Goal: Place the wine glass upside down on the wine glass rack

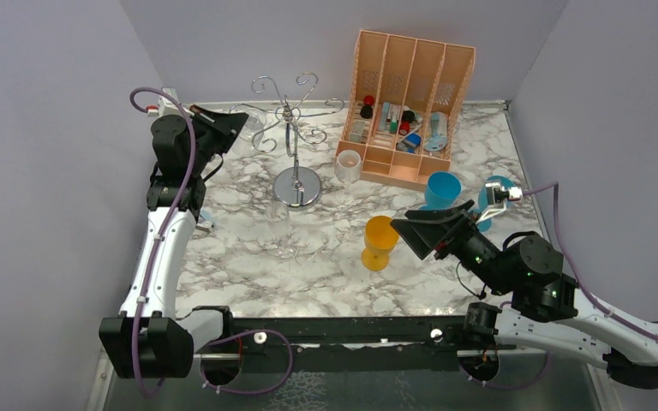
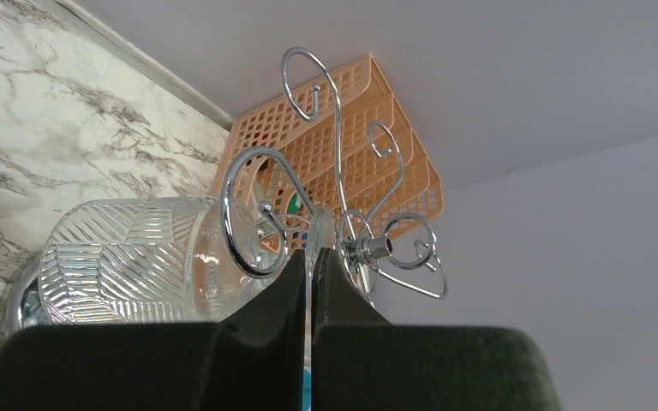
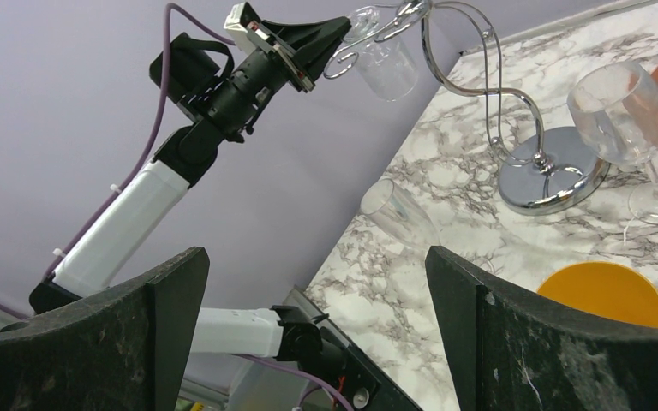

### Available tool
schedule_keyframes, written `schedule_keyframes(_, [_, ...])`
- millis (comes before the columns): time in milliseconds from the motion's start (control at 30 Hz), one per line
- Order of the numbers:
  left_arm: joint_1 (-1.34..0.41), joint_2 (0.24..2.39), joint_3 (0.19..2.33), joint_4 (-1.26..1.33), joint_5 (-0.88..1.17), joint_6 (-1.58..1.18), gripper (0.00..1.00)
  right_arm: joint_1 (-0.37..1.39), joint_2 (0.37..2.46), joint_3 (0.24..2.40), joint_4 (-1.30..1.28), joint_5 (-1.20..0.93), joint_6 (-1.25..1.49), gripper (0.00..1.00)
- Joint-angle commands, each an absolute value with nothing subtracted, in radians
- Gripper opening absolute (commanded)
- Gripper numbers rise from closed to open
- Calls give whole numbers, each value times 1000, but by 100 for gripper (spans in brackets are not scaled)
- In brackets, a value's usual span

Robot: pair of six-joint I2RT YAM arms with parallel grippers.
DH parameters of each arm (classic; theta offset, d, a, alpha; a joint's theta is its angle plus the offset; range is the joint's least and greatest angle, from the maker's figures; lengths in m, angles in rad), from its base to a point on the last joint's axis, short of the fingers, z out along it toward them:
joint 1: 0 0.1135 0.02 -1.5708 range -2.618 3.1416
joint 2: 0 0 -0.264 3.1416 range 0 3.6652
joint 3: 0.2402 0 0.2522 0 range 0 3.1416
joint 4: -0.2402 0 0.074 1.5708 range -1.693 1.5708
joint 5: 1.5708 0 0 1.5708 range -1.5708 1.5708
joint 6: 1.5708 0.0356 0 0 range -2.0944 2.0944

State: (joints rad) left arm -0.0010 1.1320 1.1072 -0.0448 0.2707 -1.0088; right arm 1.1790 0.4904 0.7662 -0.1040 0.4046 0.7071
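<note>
Marble-patterned counter (image 1: 248, 274), boxed in by plain lilac walls, carries the wine glass rack (image 1: 292, 141) toward its far edge, left of centre. There the left gripper (image 2: 310, 253), jaws pressed tight on what looks like the foot of the wine glass (image 2: 128, 261), holds it bowl-down against the scrolled arms. The stem should probably seat fully in a scroll before the pinch eases, without nudging the stand; right of centre the right gripper (image 3: 315, 253) hangs spread wide, empty.
</note>
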Motion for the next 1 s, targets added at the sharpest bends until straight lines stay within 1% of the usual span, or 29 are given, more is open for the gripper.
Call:
schedule_keyframes(0, [11, 1137, 1103, 113, 323, -1055, 0, 1183, 479, 791, -107, 399, 719, 100])
schedule_keyframes(600, [41, 1162, 1122, 145, 308, -1028, 0, 1183, 471, 785, -107, 397, 724, 100])
schedule_keyframes(967, [52, 1182, 1122, 179, 319, -1057, 0, 1184, 469, 785, -107, 394, 729, 100])
